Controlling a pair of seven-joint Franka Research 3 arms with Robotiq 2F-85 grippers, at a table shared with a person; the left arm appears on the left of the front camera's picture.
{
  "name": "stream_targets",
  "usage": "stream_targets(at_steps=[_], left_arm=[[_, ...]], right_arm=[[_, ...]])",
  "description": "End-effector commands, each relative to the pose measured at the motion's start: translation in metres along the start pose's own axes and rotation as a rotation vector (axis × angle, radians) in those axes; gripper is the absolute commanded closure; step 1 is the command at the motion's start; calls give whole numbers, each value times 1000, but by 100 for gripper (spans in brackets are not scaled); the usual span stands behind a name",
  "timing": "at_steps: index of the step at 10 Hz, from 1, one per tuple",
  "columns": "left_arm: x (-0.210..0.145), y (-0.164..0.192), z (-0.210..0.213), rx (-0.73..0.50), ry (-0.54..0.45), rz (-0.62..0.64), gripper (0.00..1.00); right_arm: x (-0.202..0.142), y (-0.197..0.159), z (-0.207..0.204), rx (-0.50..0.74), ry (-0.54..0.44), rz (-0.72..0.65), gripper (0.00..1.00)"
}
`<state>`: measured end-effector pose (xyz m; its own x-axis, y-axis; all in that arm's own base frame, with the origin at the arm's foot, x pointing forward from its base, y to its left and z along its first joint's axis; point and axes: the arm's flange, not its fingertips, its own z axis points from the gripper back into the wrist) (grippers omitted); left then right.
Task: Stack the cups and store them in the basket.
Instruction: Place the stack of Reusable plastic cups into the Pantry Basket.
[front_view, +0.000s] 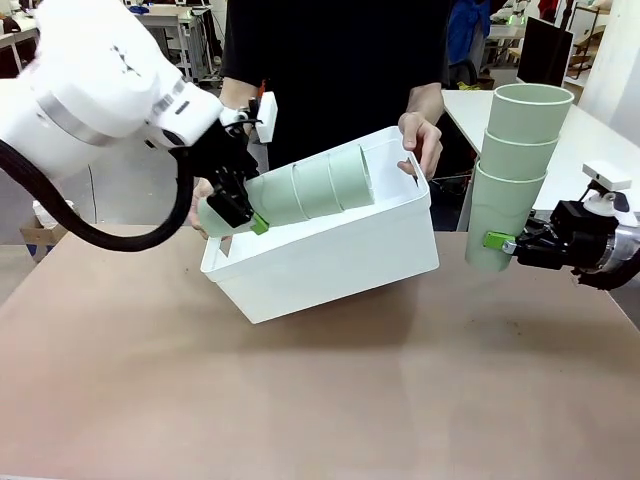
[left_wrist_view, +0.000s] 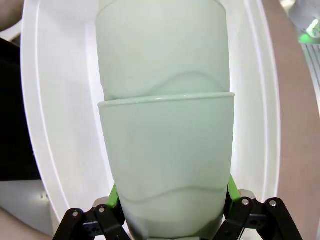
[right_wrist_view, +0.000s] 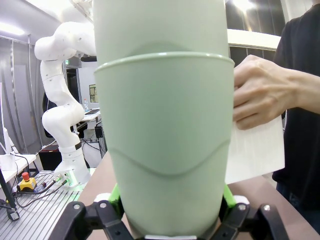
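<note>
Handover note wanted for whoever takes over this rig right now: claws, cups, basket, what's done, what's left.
Left claw: shut on the base of the left stack, three cups on their side, mouths into the basket.
Right claw: shut on the right stack, three cups, upright, in the air right of the basket.
Basket: tilted toward the robot, with a person's hand on its far rim.
Done: six cups nested in two threes.
Left: release the left stack inside, then store the right stack.
</note>
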<state>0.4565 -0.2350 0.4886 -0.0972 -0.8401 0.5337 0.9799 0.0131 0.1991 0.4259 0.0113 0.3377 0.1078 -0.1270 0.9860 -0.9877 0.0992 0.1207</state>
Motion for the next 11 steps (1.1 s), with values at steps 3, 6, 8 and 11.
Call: stream_targets(at_steps=[3,6,8,11], left_arm=[[9,12,-32,10,-17,95,14],[5,14,-59,-10,5,124,14],[2,13,-73,-17,17,137,14],[1,11,-83,-25,24,141,14]], right_arm=[[5,-1,-3,-13,-13,22,17],[5,-1,-3,-13,-13,22,17],[5,-1,-3,-13,-13,22,17],[5,-1,-3,-13,-13,22,17]])
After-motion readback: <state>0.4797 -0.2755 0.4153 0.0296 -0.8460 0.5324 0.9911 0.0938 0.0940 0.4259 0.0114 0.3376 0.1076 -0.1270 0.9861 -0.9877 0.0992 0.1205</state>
